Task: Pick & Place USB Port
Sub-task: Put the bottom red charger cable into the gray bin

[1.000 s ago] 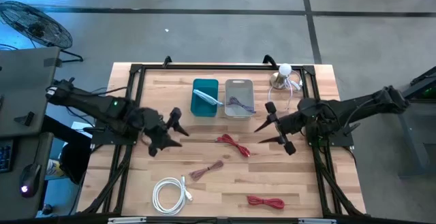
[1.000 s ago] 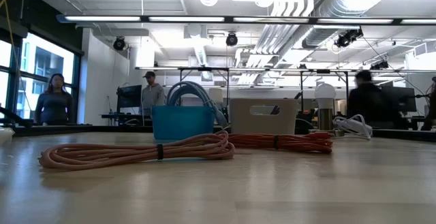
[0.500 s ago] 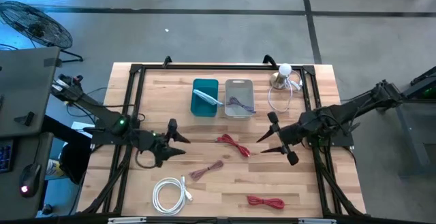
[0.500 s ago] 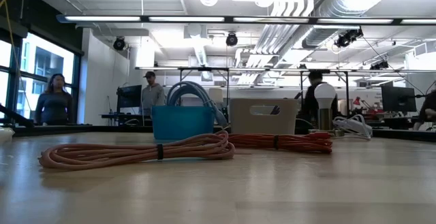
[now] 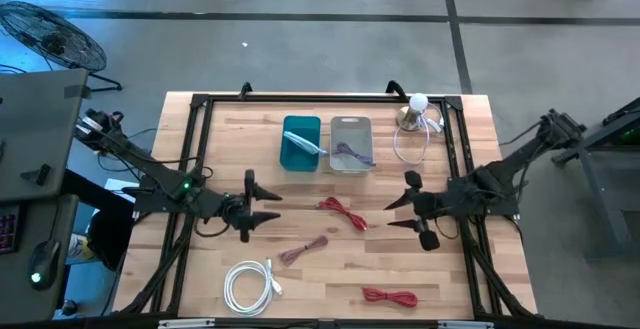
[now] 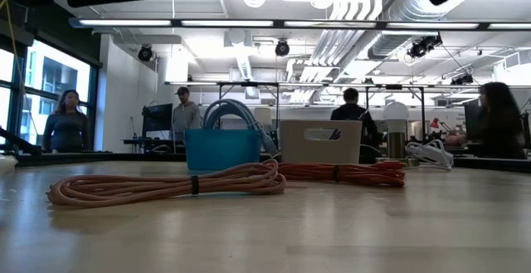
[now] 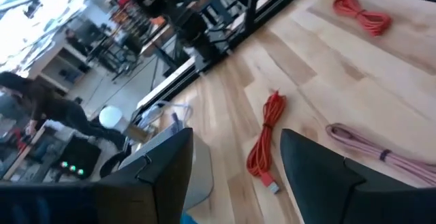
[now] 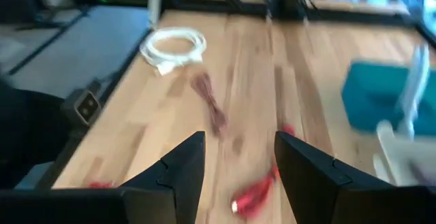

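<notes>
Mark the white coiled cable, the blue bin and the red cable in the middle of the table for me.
white coiled cable [image 5: 247, 285], high view, on the coil's left loop.
blue bin [image 5: 301, 143], high view, on its inside floor.
red cable [image 5: 343, 212], high view, on the middle of the bundle.
</notes>
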